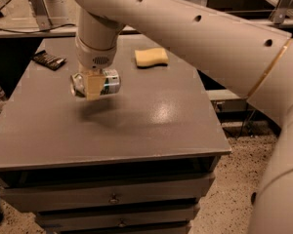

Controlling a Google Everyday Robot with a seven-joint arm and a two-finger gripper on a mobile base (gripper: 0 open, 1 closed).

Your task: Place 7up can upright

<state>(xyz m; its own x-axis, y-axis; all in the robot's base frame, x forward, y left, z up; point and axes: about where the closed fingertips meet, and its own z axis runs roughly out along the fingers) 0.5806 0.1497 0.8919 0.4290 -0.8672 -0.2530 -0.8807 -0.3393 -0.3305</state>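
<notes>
The 7up can (106, 83) is silver-white with a green band. It lies on its side, held in the air a little above the grey table top (151, 126), with its shadow on the surface below. My gripper (94, 86) hangs down from the large white arm and is shut on the can across its middle. One tan finger (93, 85) covers the can's front. The can's shiny end (75, 85) points left.
A yellow sponge (151, 57) lies at the back of the table. A dark remote-like object (48, 60) lies at the back left. The table has drawers (112, 198) below its front edge. The white arm spans the upper right of the view.
</notes>
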